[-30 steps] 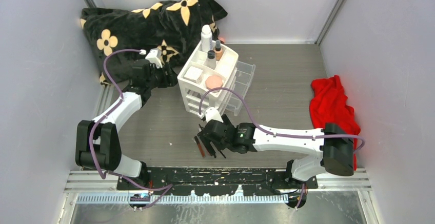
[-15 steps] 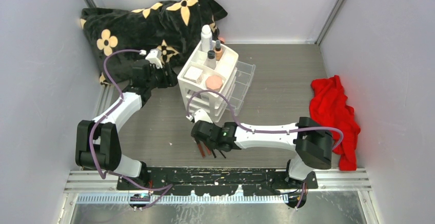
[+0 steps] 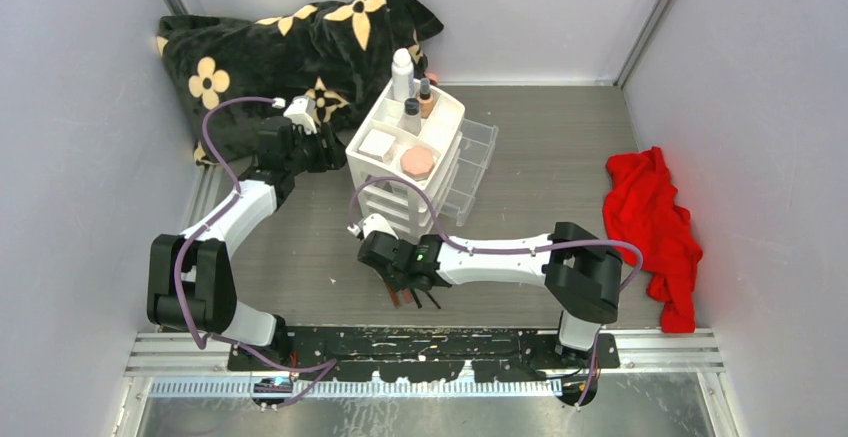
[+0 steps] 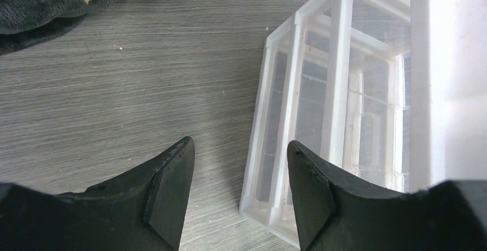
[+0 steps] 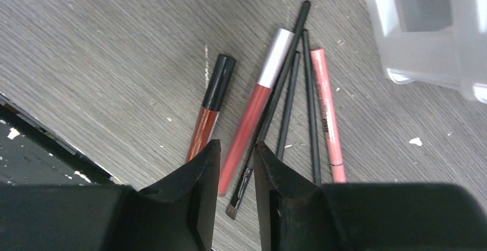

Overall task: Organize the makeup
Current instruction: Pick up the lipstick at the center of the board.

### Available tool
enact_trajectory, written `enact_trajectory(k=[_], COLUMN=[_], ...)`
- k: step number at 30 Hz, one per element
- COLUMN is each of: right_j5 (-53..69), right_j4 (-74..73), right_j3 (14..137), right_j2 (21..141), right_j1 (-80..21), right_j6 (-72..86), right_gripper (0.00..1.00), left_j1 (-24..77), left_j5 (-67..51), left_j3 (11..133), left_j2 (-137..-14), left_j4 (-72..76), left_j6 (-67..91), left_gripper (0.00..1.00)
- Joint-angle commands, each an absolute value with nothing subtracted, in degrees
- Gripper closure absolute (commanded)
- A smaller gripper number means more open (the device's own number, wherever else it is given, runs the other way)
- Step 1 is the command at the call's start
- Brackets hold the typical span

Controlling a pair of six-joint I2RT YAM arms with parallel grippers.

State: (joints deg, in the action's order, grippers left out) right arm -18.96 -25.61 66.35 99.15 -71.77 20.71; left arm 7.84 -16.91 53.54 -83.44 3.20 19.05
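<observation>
Several pieces of the makeup lie loose on the table: a dark red tube with a black cap, a red tube with a silver cap, thin black pencils and a pink pencil. My right gripper hovers over the red tube's lower end. Its jaws stand narrowly apart and hold nothing. On the white drawer unit stand a white bottle, a tan bottle, a white square box and a pink compact. My left gripper is open and empty beside the unit's lower corner.
A black flowered cloth fills the back left, close behind my left arm. A red cloth lies at the right wall. Clear drawers stick out of the unit's right side. The dark mounting rail runs just below the loose makeup.
My right gripper has moved left over the loose tubes and pencils, and its jaws have narrowed. The left arm has not moved.
</observation>
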Motion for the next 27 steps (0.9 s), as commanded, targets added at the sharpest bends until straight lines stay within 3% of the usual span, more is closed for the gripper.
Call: enact_trajectory(k=[1,25,27], right_j5=[-14.96,-10.3,-10.57], right_j4=[-22.06,-20.2,-20.28], right_j3=[69.72,69.93,69.35], right_j2=[99.62,106.87,106.87], right_j1=[-71.71,-71.69,-71.63], right_j6=[20.43,21.67,21.79], right_gripper=[0.68,0.65,0.71], left_j1=[8.05,8.04,7.98], left_j5=[-17.4,-17.01,-17.0], left_j3=[53.72,52.52,52.47], left_j2=[-82.83,-82.35,-82.43], left_j4=[6.24,6.92,6.94], left_j6=[18.64,18.58,18.55], left_gripper=[0.39,0.39,0.39])
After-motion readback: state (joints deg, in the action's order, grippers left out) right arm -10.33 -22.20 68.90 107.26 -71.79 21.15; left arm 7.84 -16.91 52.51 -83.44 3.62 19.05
